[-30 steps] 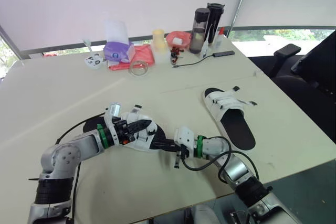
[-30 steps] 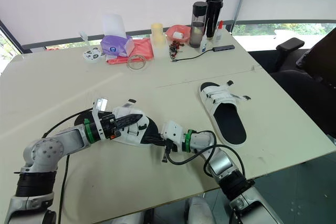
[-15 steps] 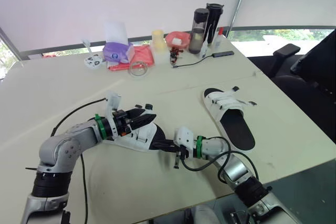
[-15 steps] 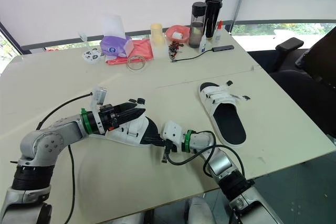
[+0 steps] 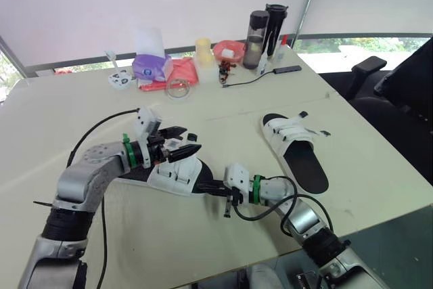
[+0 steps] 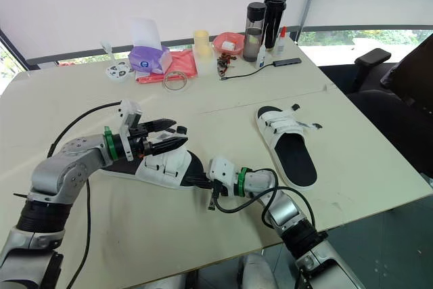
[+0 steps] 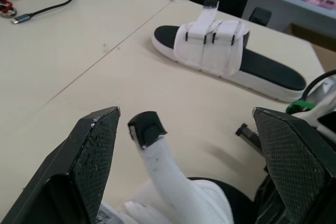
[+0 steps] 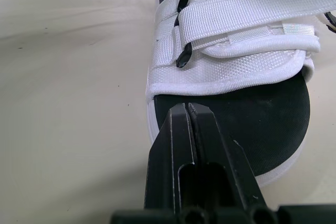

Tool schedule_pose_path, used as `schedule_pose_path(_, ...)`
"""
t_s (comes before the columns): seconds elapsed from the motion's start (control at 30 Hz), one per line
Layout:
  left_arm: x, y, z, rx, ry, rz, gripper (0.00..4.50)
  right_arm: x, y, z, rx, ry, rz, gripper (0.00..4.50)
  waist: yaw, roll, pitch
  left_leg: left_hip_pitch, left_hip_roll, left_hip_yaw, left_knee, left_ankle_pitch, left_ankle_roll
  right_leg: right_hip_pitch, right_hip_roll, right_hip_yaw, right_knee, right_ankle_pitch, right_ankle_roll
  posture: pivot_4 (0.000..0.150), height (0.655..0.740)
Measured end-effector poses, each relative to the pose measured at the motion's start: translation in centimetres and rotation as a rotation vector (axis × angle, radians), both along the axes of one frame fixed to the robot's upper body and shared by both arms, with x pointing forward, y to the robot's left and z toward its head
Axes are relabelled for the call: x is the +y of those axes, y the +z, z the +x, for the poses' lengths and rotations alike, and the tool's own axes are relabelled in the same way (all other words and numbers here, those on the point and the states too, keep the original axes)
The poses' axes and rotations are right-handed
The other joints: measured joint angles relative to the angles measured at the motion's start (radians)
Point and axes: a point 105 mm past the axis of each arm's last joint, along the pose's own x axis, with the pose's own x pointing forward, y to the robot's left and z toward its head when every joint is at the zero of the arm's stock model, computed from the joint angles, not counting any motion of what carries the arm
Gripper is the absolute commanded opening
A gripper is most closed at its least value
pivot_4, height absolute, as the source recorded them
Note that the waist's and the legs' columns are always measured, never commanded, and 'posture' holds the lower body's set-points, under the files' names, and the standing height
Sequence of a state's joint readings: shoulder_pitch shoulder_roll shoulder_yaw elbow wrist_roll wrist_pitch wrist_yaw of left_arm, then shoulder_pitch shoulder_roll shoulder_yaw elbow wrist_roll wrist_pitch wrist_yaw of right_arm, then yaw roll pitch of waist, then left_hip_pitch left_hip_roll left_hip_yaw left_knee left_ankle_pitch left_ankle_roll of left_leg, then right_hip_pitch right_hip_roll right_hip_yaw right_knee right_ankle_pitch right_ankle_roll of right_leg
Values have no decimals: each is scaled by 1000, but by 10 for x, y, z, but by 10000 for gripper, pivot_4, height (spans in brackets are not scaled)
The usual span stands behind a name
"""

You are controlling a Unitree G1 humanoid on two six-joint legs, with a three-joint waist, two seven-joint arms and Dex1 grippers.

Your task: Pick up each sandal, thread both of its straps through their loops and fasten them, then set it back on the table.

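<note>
The near white sandal (image 5: 177,174) with a black footbed lies on the table in front of me. My left gripper (image 5: 187,144) hovers just above its straps, open. In the left wrist view a loose white strap with a black tip (image 7: 147,129) stands up between the fingers (image 7: 94,153) without touching them. My right gripper (image 8: 187,108) is shut, its tip resting on the footbed at the sandal's end (image 8: 247,114). The second sandal (image 5: 298,148) lies further right with its straps across.
At the back of the table stand two dark bottles (image 5: 266,28), a purple tissue pack (image 5: 152,65), a red cloth (image 5: 181,71), a clear tape ring (image 5: 178,89) and a black cable (image 5: 260,76). A black chair (image 5: 396,86) is beyond the table's right edge.
My left gripper has opened, let go of the near sandal's strap and risen a little above it. The right gripper has stayed on the sandal's end.
</note>
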State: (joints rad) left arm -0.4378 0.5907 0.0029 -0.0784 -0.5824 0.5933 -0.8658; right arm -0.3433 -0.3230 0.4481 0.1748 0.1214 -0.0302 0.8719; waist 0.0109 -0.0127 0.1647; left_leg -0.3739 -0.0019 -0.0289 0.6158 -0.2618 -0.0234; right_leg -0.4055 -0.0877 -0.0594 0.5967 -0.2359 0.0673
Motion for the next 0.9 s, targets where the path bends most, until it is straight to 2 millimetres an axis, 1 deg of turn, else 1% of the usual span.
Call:
schedule_pose_path(0.13,-1,-6,7,8,2,17,41824,0,0,0,0,-1,0,0,0,0,0,0,0,0,0,0,0,0,0,0,0,0,0,1500,7400)
schedule_pose_path(0.23,0,-7,12,15,3,23,41824,0,0,0,1,0,-1,0,0,0,0,0,0,0,0,0,0,1,1,0,0,0,0,1500,7400)
schedule_pose_path(0.37,-1,-13,10,133,-68,-14,41824,0,0,0,1,-1,0,0,0,0,0,0,0,0,0,0,0,2,3,-1,1,0,0,1500,7400)
schedule_pose_path(0.4,-2,-14,9,157,-82,-27,36513,0,0,0,1,-2,0,0,0,0,0,0,0,0,0,0,0,2,3,-1,1,0,0,1500,7400)
schedule_pose_path(0.43,-2,-14,9,179,-92,-37,33335,0,0,0,1,-2,0,0,-1,-1,0,0,0,0,0,0,0,2,3,-1,1,0,0,1500,7400)
schedule_pose_path(0.5,-3,-11,10,200,-113,-47,23154,0,0,0,1,-2,0,0,-1,-1,0,0,0,0,0,0,0,2,3,-1,1,0,0,1500,7400)
schedule_pose_path(0.57,-3,-9,12,205,-126,-54,14339,0,0,0,1,-1,0,0,-1,-1,0,0,0,0,0,0,0,2,4,-1,1,0,0,1500,7400)
schedule_pose_path(0.63,-4,-8,12,205,-138,-58,3457,0,0,0,2,-1,0,0,-1,-1,0,0,0,0,0,0,0,3,4,-1,1,0,0,1500,7400)
schedule_pose_path(0.67,-5,-8,13,208,-141,-62,675,0,0,0,2,-1,1,0,-1,-1,0,0,0,0,0,0,0,3,4,-1,1,0,0,1500,7400)
schedule_pose_path(0.77,-5,-10,13,216,-146,-69,675,0,0,0,2,-2,2,0,-1,-1,0,0,0,0,0,0,0,3,4,-1,1,0,0,1500,7400)
schedule_pose_path(0.9,-8,-4,11,213,-193,-80,675,0,0,0,2,-3,2,0,-1,-1,0,0,0,0,0,0,0,3,4,-1,1,0,0,1500,7400)
